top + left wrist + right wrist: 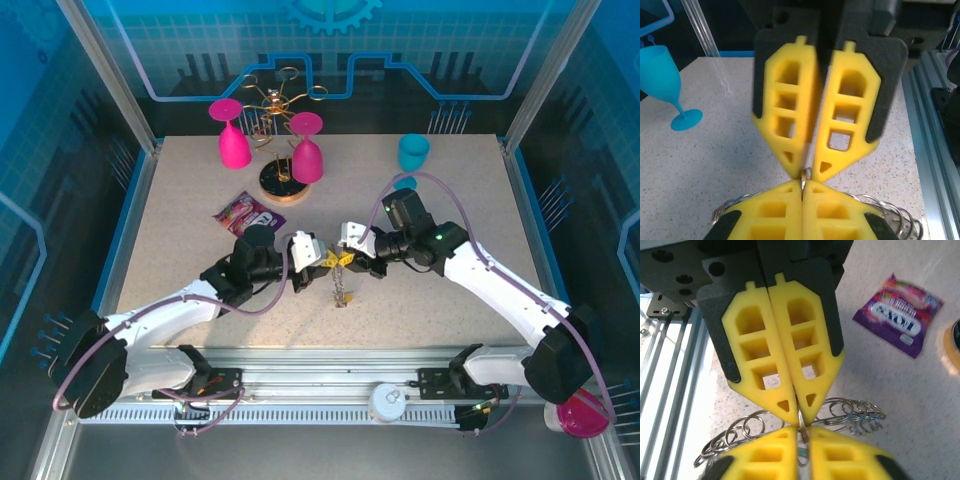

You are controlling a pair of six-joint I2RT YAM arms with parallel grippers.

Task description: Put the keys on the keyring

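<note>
My two grippers meet tip to tip over the middle of the table, the left gripper point(328, 260) coming from the left and the right gripper point(345, 258) from the right. The keyring point(342, 288) dangles beneath them as a bunch of thin wire loops. In the left wrist view my left gripper point(803, 182) is shut on one loop, with more keyring loops point(890, 212) behind it. My right gripper point(802, 432) has its jaws a crack apart, and the same loop stands in the gap. A bit of teal point(870, 416) shows among the loops; I cannot single out the keys.
A purple snack packet point(242, 212) lies left of centre. Behind it, a gold wire stand point(285, 185) holds two pink glasses point(233, 140). A teal glass point(412, 155) stands at the back right. The metal rail point(330, 375) runs along the near edge.
</note>
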